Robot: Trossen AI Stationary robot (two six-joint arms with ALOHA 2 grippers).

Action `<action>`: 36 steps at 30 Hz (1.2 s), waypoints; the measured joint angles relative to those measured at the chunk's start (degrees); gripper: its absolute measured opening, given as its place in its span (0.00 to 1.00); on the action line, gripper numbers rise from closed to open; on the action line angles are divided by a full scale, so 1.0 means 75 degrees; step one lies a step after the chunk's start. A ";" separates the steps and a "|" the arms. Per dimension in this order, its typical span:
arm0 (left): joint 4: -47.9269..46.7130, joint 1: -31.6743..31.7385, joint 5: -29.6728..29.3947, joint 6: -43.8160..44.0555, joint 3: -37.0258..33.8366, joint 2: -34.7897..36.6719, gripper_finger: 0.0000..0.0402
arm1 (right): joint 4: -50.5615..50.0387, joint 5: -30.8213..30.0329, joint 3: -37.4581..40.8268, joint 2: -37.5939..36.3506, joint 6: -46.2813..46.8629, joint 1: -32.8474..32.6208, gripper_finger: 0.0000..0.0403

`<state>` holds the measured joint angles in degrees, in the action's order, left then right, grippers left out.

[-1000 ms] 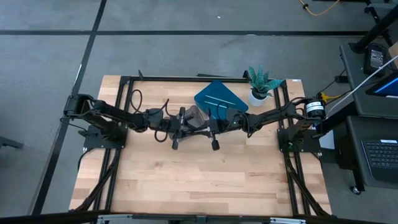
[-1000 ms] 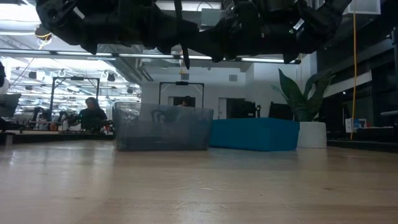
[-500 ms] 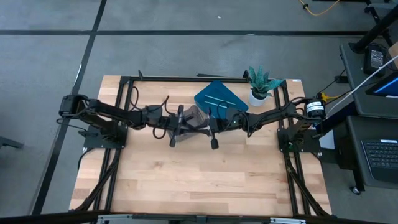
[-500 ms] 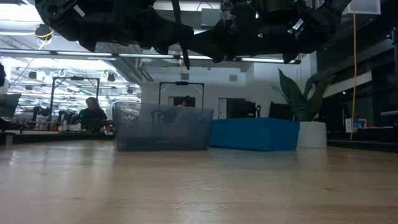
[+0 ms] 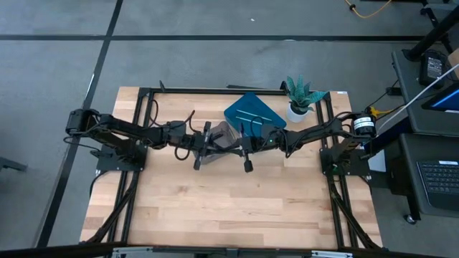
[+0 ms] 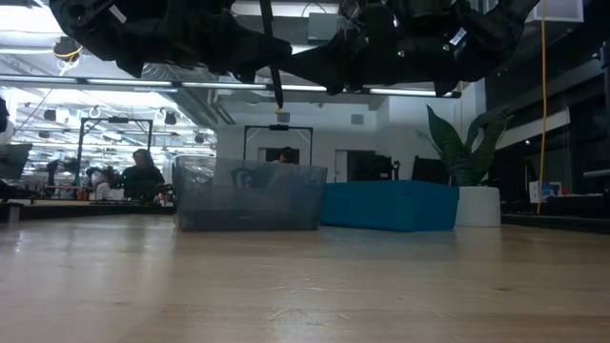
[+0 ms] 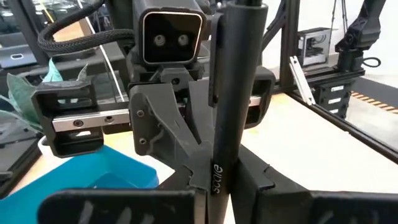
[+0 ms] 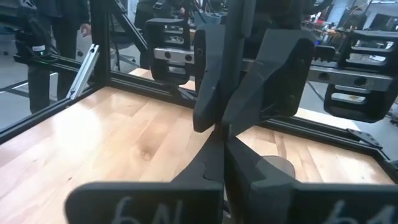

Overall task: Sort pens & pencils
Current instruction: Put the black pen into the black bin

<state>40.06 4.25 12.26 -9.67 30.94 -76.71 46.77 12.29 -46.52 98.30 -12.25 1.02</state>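
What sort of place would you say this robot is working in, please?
Probably a robotics lab in an open-plan workspace. The pale wooden table sits inside a black metal frame, and the low view shows long ceiling strip lights, more black rigs, and a seated person at benches beyond.

Left gripper [image 5: 199, 152] has shifted slightly toward its own arm's side of the table since a second ago; the black stick [image 6: 271, 52] clamped between its closed fingers moved with it. In the low view that stick's lower tip now sits a little further to the picture's left than it did, and it leans a little less. The left arm's elbow and base link also drew back toward the table's left edge, most of that within the first half second. Right gripper [image 5: 246, 152] stayed where it was, beside the left one above the clear bin [image 6: 250, 194].
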 joint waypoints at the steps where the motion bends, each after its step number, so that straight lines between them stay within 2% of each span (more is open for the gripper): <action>1: -0.0001 0.0022 0.0003 -0.0031 0.0000 0.0001 0.06 | 0.0002 -0.0006 0.0000 -0.0002 0.0033 0.0000 0.00; 7: -0.0376 0.0240 -0.0365 -0.0192 0.0015 0.0503 0.06 | -0.0399 0.0153 -0.0006 -0.0294 0.0509 -0.0040 0.06; 15: -0.1532 0.0452 -0.0404 -0.0189 0.0019 0.1403 0.06 | -0.2516 0.0030 -0.0009 -0.1313 0.0582 -0.0023 0.09; 21: -0.2077 0.0492 -0.0956 -0.0159 0.0026 0.1268 0.06 | -0.3475 -0.0017 -0.0012 -0.1663 0.0620 -0.0006 0.10; 27: -0.2517 0.0778 -0.0871 0.0259 0.0029 0.1216 0.06 | -0.4315 -0.0038 -0.0012 -0.1991 0.0618 -0.0004 0.10; 33: -0.2992 0.0959 -0.0665 0.0696 0.0039 0.1212 0.06 | -0.4977 -0.0678 -0.0012 -0.2642 0.0582 -0.0006 0.10; 36: -0.3892 0.0963 -0.0669 0.0822 0.0382 0.1212 0.06 | -0.5152 -0.0979 -0.0012 -0.2875 0.0556 -0.0006 0.10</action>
<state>10.87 11.47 7.24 -3.50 33.80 -67.62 8.14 4.95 -46.61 76.74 -8.08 0.97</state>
